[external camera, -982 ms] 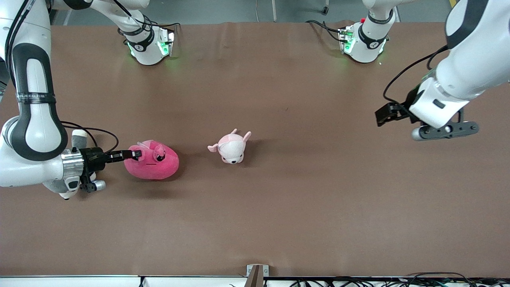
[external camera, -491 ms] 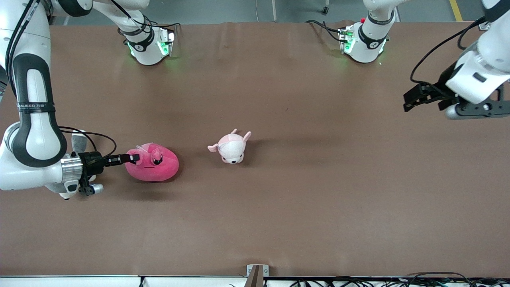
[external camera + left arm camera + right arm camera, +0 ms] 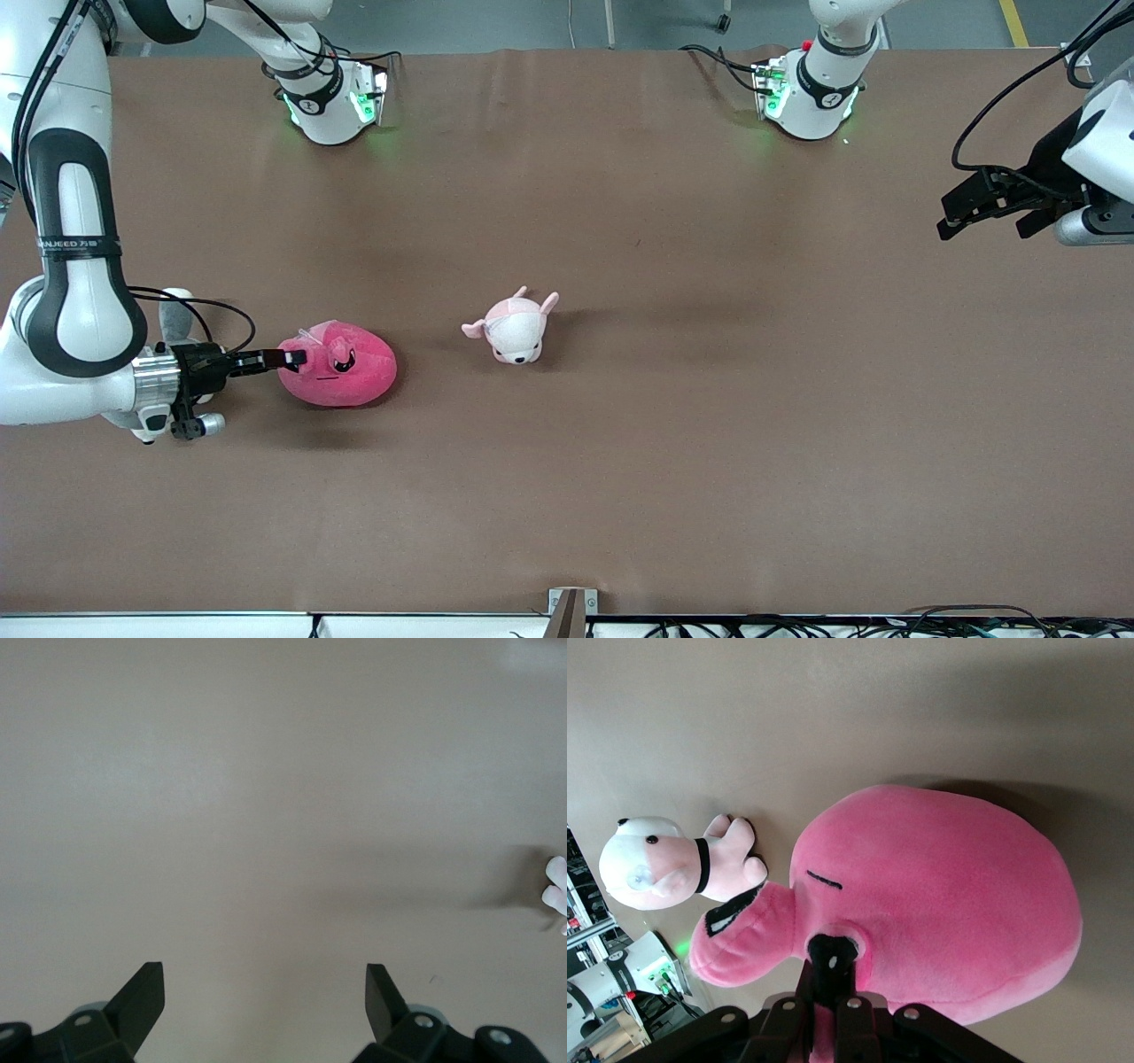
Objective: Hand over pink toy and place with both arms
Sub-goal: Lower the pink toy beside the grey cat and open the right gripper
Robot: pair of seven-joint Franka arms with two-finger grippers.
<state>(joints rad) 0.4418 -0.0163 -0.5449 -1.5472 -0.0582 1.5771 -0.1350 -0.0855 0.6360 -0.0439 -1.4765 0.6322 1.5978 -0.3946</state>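
The pink toy point(image 3: 341, 377) is a round hot-pink plush at the right arm's end of the table. It fills the right wrist view point(image 3: 948, 895). My right gripper point(image 3: 292, 357) is shut on a nub of the toy beside its dark eye, as the right wrist view point(image 3: 833, 970) shows. The toy is held up in the air above the table. My left gripper point(image 3: 982, 229) is open and empty, up in the air over the left arm's end of the table. In the left wrist view point(image 3: 264, 974) its fingers stand wide apart over bare table.
A small pale pink-and-white animal plush point(image 3: 514, 326) lies near the table's middle, beside the pink toy, and also shows in the right wrist view point(image 3: 656, 864). A grey-and-white plush point(image 3: 177, 306) is partly hidden by the right arm. Both arm bases stand along the table's back edge.
My left arm has swung out toward its own end of the table. My right gripper has shifted slightly with the pink toy still held.
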